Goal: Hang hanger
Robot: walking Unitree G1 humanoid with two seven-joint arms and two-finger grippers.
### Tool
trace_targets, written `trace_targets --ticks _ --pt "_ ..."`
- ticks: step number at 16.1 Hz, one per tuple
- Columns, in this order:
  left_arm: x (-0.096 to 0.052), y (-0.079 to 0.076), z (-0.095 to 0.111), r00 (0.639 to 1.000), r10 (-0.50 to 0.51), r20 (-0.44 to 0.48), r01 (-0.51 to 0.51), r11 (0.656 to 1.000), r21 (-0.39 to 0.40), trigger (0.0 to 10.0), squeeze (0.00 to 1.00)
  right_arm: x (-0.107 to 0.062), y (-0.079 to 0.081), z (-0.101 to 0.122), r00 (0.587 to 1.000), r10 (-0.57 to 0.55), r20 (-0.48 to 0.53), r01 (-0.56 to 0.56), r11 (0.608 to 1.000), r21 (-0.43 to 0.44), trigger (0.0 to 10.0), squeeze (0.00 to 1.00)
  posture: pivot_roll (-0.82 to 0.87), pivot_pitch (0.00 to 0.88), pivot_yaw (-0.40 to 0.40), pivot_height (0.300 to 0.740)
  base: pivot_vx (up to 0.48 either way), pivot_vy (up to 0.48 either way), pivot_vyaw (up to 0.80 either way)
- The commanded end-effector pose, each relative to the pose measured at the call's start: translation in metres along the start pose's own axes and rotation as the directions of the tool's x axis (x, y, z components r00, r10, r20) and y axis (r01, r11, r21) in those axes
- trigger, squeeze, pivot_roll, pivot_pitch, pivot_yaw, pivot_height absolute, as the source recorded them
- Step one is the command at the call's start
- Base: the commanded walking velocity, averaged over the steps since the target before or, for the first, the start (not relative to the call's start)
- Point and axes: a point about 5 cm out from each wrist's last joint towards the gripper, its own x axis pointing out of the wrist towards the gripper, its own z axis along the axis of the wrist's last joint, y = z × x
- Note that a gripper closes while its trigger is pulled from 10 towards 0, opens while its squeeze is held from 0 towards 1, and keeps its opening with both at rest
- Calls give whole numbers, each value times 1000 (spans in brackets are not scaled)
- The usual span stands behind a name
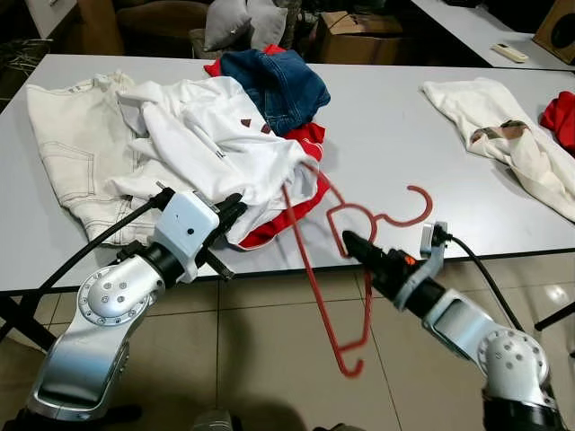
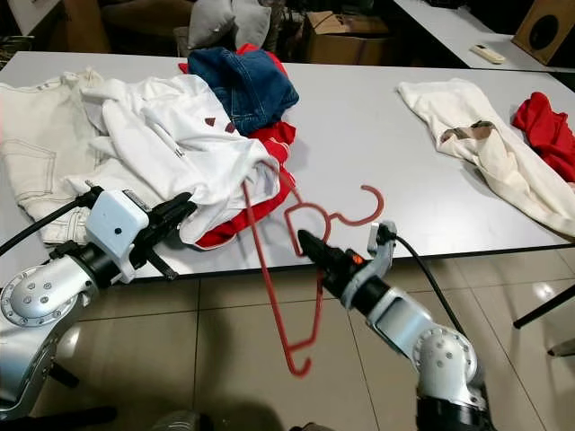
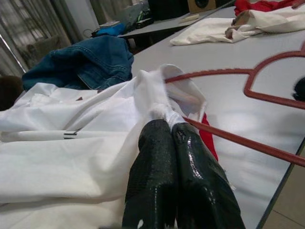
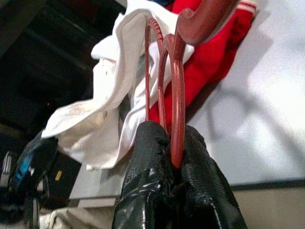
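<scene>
A long grey table (image 1: 386,144) stands on a tiled floor (image 1: 269,359). Off-white trousers (image 1: 76,144) lie flat at its left end. Beside them sits a heap: a white shirt (image 1: 216,144) over a red garment (image 1: 287,211), with blue jeans (image 1: 278,85) at the far side. A red hanger (image 1: 377,215) is held in the right gripper over the near edge, its lower part hanging past it. To the right lie a cream garment (image 1: 503,139) and, at the far right edge, a red cloth (image 1: 561,117).
</scene>
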Motion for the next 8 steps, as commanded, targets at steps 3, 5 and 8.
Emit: trace_targets --ticks 3,5,8 --pt "3 -4 -5 999 -26 -34 26 1000 -4 0 0 13 2 9 994 -61 92 61 998 0 10000 0 100 71 -65 740 0 0 0" --pt "5 -7 -8 998 -43 -51 42 999 -20 0 0 22 2 6 985 -106 139 101 994 43 10000 0 100 71 -65 740 0 0 0" --pt "10 -13 -10 996 -69 -58 67 997 -44 0 0 38 9 9 959 -154 238 131 985 112 10000 0 98 57 -56 740 0 0 0"
